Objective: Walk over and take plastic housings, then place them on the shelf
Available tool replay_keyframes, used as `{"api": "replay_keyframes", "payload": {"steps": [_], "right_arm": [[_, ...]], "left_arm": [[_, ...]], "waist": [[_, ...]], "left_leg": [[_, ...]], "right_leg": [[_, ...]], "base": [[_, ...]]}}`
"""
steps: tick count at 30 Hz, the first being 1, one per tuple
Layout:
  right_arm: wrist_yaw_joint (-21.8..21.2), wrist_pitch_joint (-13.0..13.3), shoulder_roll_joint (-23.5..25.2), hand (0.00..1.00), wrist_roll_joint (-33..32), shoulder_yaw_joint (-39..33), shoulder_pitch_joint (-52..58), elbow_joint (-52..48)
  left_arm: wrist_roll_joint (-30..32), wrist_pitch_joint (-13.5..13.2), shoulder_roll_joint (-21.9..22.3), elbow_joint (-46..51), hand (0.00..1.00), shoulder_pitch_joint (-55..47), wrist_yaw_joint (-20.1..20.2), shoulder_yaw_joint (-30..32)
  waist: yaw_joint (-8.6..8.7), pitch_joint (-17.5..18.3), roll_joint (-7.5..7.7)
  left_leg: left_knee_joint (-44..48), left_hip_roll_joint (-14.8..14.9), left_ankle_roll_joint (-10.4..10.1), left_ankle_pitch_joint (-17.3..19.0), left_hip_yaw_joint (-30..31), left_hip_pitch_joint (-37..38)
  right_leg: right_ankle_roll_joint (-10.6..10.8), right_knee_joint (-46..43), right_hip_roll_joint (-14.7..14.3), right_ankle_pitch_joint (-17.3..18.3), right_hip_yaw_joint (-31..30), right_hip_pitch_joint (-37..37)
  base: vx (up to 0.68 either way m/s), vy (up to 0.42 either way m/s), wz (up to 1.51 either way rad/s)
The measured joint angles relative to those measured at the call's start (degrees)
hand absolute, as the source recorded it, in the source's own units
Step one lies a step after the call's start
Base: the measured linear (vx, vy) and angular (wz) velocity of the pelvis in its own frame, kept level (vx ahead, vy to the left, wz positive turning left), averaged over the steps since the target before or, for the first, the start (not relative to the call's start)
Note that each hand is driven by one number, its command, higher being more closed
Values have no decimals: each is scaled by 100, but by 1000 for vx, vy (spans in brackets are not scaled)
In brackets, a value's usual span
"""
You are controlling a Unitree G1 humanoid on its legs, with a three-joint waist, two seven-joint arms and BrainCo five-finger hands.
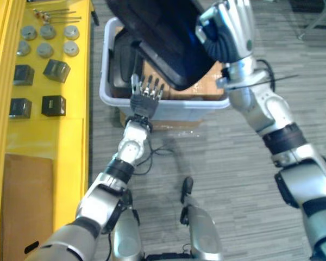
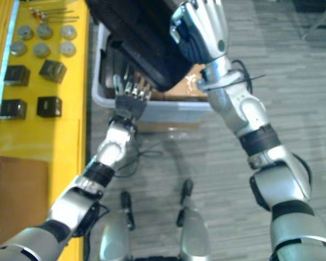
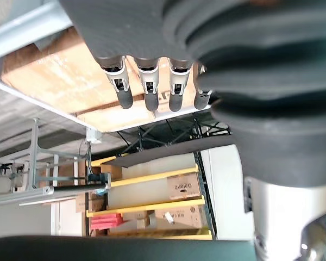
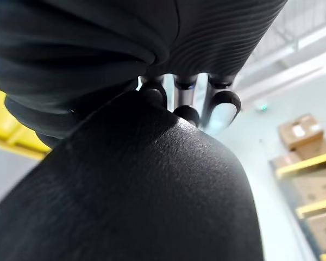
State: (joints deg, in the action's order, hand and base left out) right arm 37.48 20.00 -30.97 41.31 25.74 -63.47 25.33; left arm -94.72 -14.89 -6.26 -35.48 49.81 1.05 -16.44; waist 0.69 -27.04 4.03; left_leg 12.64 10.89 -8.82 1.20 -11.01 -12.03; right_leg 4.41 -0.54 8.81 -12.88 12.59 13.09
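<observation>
Floor: grey planking, with a yellow shelf (image 1: 70, 141) along your robot's left, carrying grey discs (image 1: 46, 41) and black cubes (image 1: 54, 103).

Bin: pale plastic bin (image 1: 185, 113) on the floor ahead, cardboard (image 1: 204, 87) inside it.

Task item: one large black plastic housing (image 1: 157, 38), raised above the bin. Its long axis runs diagonally, from far-left down to near-right.

Right hand (image 1: 233, 30): clamped on the housing's right end, with the fingers (image 4: 187, 114) curled over its edge.

Left hand (image 1: 145, 100): fingers (image 3: 146, 92) straight and holding nothing, at the bin's near rim, just under the housing's lower edge. You cannot tell whether they touch it.

Judgement: the shelf lies left of the housing, so your carry goes that way. The left hand is nearer to support the free end.
</observation>
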Motion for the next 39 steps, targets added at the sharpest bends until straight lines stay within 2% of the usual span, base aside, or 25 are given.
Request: {"api": "replay_keyframes", "payload": {"steps": [5, 10, 16, 22, 23, 31, 39], "right_arm": [[-33, 76, 106, 100, 0, 98, 99, -13], [-139, 113, 192, 100, -2, 110, 224, -19], [-222, 113, 291, 100, -4, 323, 271, -103], [-95, 114, 301, 100, -27, 301, 365, -257], [-76, 114, 301, 100, -39, 299, 378, -258], [43, 113, 304, 100, -236, 184, 643, -465], [142, 269, 314, 100, -232, 222, 953, -846]], "left_arm": [[10, -132, 225, 0, 0, 46, 28, -9], [5, -178, 250, 0, 0, 107, 99, -54], [-369, -370, 285, -30, 0, 209, 612, -67], [-668, -385, 269, -33, 0, 190, 1179, -47], [-668, -377, 268, -33, 100, 183, 1227, -47], [-296, -371, 266, 127, 100, 94, 1329, -94], [361, -496, 217, 201, 100, 67, 975, -108]], "waist": [[6, 0, 0], [6, 0, 0], [11, 0, 0], [3, 0, 0], [3, 0, 0], [8, 0, 0], [8, 2, 4]], "left_leg": [[5, 2, 0, 0, -18, 1], [0, 1, 0, 0, -19, 0], [-1, 1, 3, 2, -21, 1], [1, 0, 4, 3, -14, 7], [1, 0, 4, 3, -14, 7], [-5, 0, 4, 3, -13, 15], [-11, -7, 15, 18, -16, 106]], "right_leg": [[-5, 16, -1, -19, -11, 0], [-6, 17, -1, -22, -11, 0], [-6, 22, -1, -22, -12, -4], [-6, 29, 0, -22, -9, -22], [-6, 29, 0, -22, -9, -23], [-6, 31, 1, -22, -8, -32], [-4, 61, 7, -20, -9, -126]], "base": [[-5, 4, -1], [0, 0, 0], [0, 0, 0], [-1, 5, 0], [0, 0, 0], [0, 0, 0], [0, 0, 0]]}}
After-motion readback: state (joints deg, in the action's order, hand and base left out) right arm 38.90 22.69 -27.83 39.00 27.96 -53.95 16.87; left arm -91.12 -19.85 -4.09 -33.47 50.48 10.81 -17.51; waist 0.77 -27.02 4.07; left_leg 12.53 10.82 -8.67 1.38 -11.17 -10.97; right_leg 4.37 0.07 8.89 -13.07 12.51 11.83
